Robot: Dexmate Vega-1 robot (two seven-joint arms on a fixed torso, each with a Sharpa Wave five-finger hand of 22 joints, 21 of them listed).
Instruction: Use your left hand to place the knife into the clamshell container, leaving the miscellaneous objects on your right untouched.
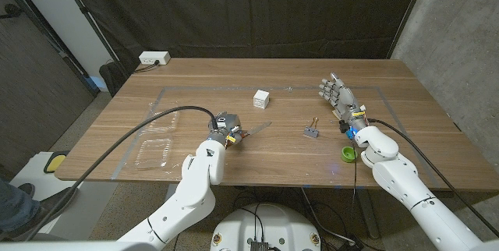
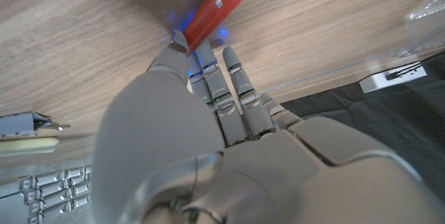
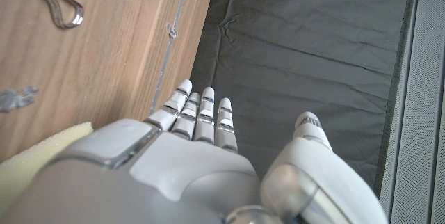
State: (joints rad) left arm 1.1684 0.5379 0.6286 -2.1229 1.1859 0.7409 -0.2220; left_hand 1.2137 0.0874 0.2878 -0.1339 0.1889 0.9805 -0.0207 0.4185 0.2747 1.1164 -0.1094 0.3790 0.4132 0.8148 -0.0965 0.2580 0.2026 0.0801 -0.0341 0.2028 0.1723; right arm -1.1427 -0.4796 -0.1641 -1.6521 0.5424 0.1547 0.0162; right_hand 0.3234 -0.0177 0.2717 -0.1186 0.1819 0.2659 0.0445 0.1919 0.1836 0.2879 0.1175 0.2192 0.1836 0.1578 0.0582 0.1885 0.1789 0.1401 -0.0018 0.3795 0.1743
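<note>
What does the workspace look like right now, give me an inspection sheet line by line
Surface: wooden table with a taped rectangle outline.
Job's things: knife with a red handle is held in the left hand near the table's middle; clear clamshell container sits near the front left edge.
Clutter: white cube, binder clip, green round thing on the robot's right.
Hands: left hand is at the knife's handle end, gripping it; right hand open, fingers spread, touching nothing.
Cables: black cable runs along the left arm.
Surroundings: black curtain behind; power strip at the far left corner.
</note>
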